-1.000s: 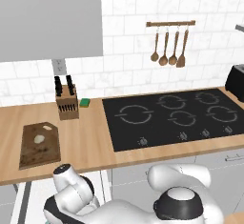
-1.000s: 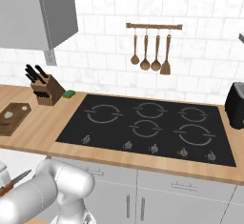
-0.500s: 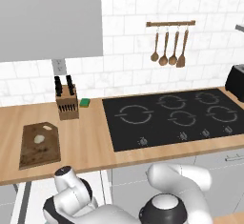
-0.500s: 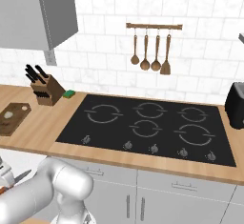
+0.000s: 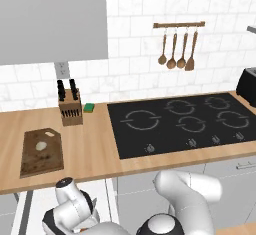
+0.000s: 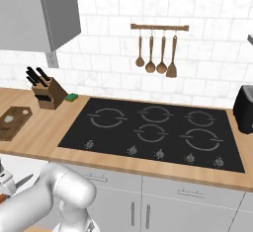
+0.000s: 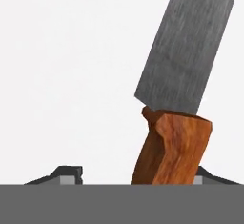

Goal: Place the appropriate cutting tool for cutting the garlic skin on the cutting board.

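Hand view frames the gripper (image 7: pixel 136 176) open around the cutting tool (image 7: pixel 176 123); its chunky orange-brown wooden handle rises between the dark fingertips (image 7: pixel 66 173), and the brushed silver-grey blade slants up to the right, cut off by the top edge; right base view catches the blade tip low at the left edge, below the counter; up on the pale wooden counter (image 5: pixel 90 149), the dark, mottled cutting board (image 5: pixel 42 153) with clipped corners lies flat; the garlic (image 5: pixel 42 146), small and whitish, sits on it; beside the board stands the tan knife block (image 5: pixel 70 111).
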You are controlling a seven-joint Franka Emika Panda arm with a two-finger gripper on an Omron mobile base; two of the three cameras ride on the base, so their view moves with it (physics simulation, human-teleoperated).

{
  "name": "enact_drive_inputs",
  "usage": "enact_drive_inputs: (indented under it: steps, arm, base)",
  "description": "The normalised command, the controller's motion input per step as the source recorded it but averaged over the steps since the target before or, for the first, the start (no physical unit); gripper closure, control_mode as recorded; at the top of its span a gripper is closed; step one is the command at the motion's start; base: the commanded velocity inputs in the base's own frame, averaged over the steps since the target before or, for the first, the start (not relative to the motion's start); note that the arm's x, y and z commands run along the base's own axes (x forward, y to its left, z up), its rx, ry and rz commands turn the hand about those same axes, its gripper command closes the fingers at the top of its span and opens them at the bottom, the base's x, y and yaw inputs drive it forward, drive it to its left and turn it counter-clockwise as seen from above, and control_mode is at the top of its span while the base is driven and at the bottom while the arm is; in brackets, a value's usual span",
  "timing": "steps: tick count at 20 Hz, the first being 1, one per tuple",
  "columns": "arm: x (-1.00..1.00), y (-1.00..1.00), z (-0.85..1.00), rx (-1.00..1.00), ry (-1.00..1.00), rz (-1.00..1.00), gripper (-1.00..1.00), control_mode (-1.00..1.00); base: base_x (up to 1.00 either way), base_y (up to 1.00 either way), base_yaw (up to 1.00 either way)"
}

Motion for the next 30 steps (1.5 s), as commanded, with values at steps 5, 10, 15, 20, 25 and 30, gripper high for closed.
enact_drive_inputs:
  steps: [5, 10, 15, 20, 25, 30]
  arm:
    - [-0.03, -0.06, 0.00, 0.09, -0.13, 0.00, 1.00, -1.00]
    - [-0.33, -0.22, 0.09, 0.11, -0.19, -0.04, 1.00, -1.00]
    - [-0.62, -0.04, 0.87, 0.00, -0.17, -0.05, 1.00, -1.00]
    - [-0.70, -0.02, 1.00, 0.00, -0.20, -0.05, 1.00, -1.00]
    - [-0.39, 0.00, 1.00, 0.00, -0.25, -0.03, 1.00, -1.00]
    - [0.05, 0.29, 1.00, -0.01, -0.20, -0.03, 1.00, -1.00]
  base:
    - [0.00, 0.00, 0.00]
    - [0.00, 0.00, 0.00]
    - [0.00, 0.00, 0.00]
    - [0.00, 0.00, 0.00]
    - [0.00, 0.00, 0.00]
    - [0.00, 0.00, 0.00]
